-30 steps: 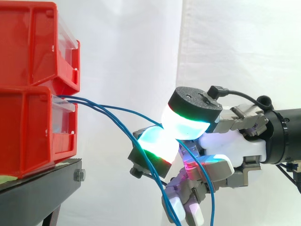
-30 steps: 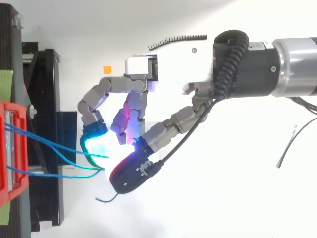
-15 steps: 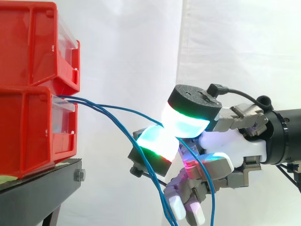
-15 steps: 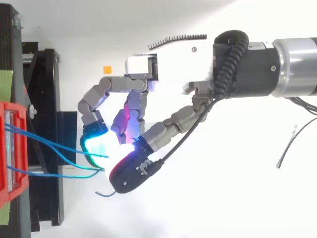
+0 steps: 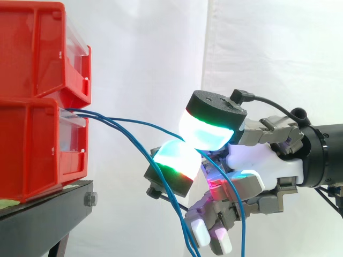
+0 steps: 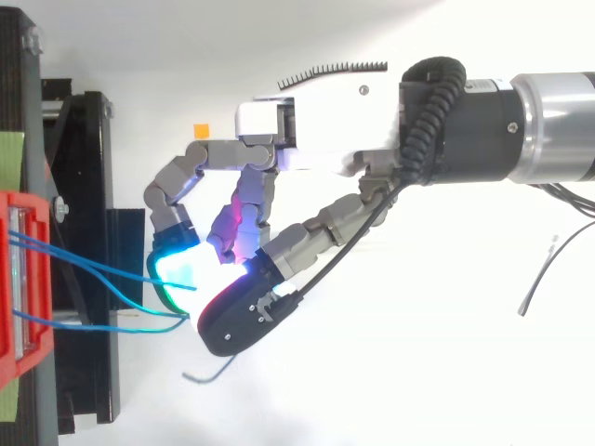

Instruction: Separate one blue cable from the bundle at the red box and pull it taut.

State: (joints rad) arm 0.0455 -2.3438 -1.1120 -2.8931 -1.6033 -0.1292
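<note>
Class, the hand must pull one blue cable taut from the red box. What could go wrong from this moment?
Several blue cables run from the red box toward the hand, so a pull may drag more than one. The pinch sits at the edges of the fingertips, and the cable sags, so it may slip out.

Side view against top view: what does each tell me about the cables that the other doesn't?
Side: the blue cables leave the lower red bin and sag, some dropping down past the hand. Top: they fan apart sideways from the bin, and a loose end curls beside the pads. Both: two pads pinch one blue cable, not yet taut.
</note>
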